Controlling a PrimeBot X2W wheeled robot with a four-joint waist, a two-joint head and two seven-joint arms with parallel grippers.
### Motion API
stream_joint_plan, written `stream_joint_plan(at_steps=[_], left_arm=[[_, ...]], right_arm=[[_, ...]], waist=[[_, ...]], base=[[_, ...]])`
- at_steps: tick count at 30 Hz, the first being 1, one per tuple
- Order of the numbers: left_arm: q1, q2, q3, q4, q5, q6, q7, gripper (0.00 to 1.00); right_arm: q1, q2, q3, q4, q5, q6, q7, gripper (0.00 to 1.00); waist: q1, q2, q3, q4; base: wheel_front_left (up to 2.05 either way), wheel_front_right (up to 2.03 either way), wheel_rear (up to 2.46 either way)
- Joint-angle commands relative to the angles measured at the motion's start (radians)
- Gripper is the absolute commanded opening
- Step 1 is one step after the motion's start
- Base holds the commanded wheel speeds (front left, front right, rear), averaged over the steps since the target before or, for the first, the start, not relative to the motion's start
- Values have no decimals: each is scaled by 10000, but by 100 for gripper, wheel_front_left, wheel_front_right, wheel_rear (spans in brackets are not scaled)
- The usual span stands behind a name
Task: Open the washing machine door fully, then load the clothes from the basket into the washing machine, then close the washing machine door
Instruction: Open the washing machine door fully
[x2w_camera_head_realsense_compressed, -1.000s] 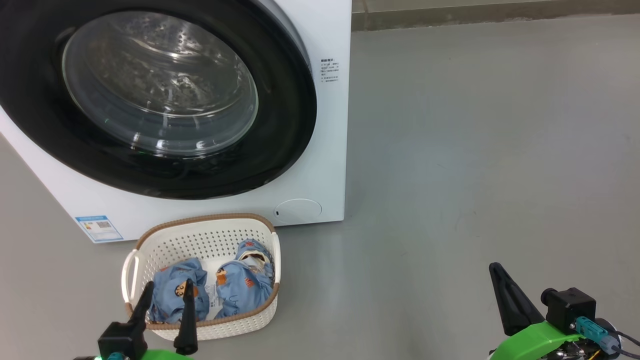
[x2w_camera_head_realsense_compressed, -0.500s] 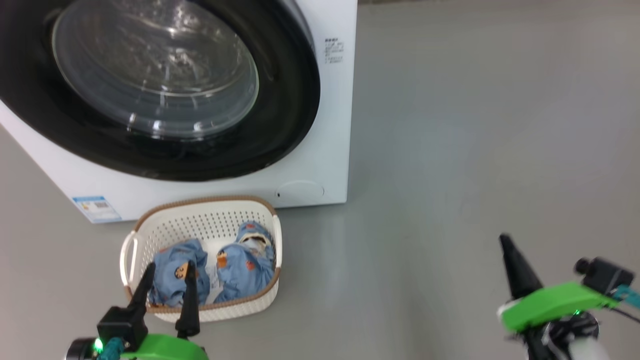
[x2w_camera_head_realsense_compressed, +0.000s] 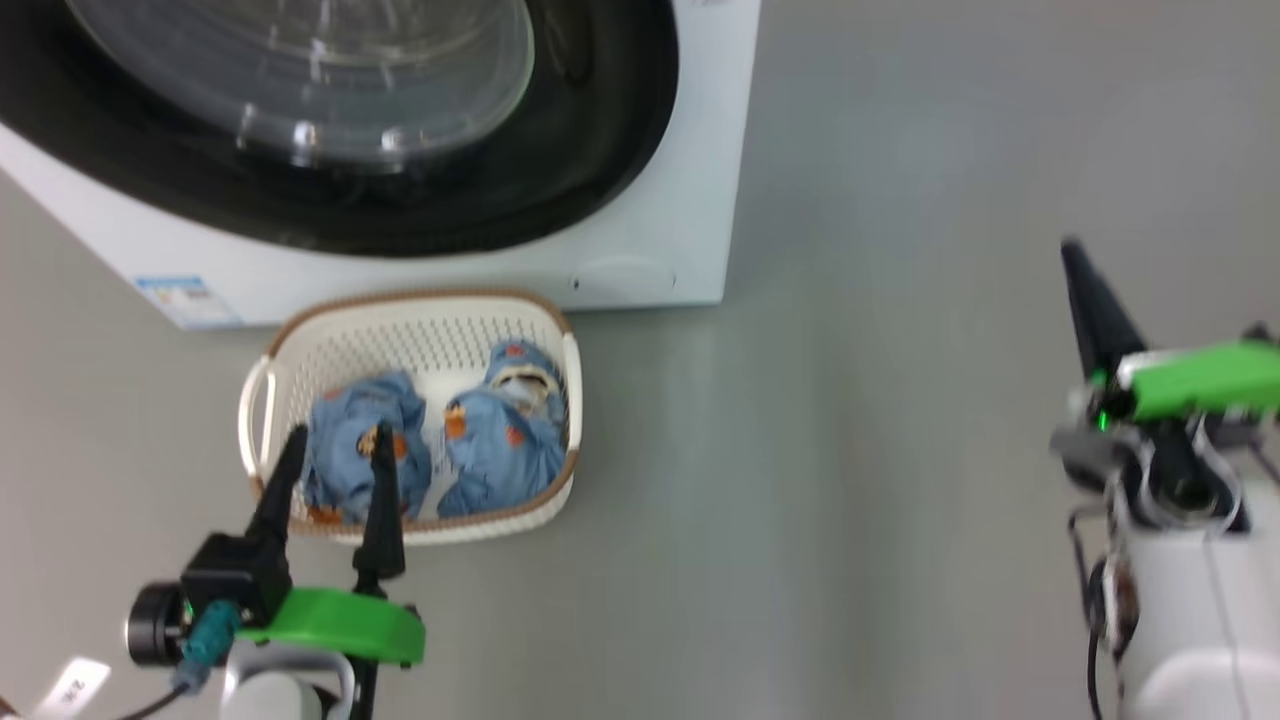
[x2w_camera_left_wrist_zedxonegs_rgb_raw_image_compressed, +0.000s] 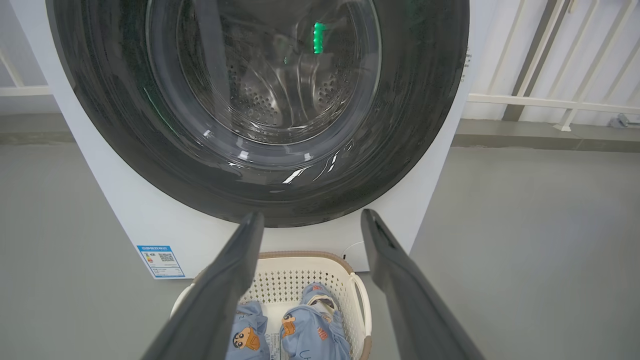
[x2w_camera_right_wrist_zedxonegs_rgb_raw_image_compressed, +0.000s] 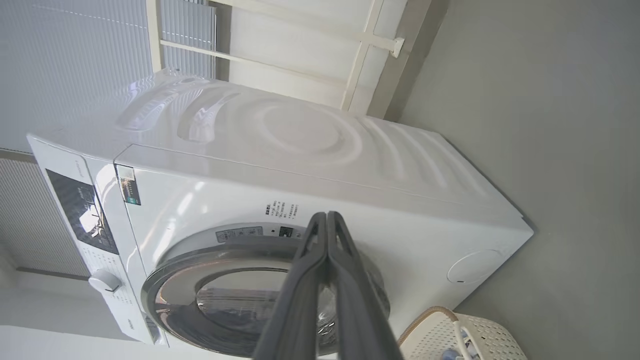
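Door: sitting shut (no handle discernible), risking slipping off.
Left gripper: hanging spread near basket.
Right gripper: pinching shut, empty.

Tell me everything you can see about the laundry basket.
The basket is a small cream-white perforated plastic tub, rounded-rectangular, with a brown woven-look rim and loop handles at its sides. It stands upright on the grey floor just before the white washing machine, holding the clothes: two light blue printed bundles side by side.
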Motion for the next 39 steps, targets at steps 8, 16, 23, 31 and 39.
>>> stream_joint_plan(at_steps=[8,16,23,31,39], left_arm=[[-1148,26,283,-658,-44,-55,-92,100],[-1792,8,-153,-808,-304,-48,-92,100],[-2095,7,-352,-892,-439,3,-92,100],[-2369,6,-508,-894,-553,3,-92,100],[-2609,5,-617,-874,-638,-23,-92,100]], right_arm=[[-2787,-196,-236,757,1525,-11,1855,0],[-4988,-220,110,1364,1863,-11,3127,0],[-6669,-146,452,1881,1848,-11,3583,0],[-8579,-57,1102,2949,1325,-11,3849,0],[-10180,3,1757,4193,817,-11,3781,0]], waist=[[0,-1,2012,857],[0,-1,2938,1149],[0,-1,3446,1296],[0,-1,3902,1469],[0,-1,4236,1648]], base=[[0,0,0],[0,0,0],[0,0,0],[0,0,0],[0,0,0]])
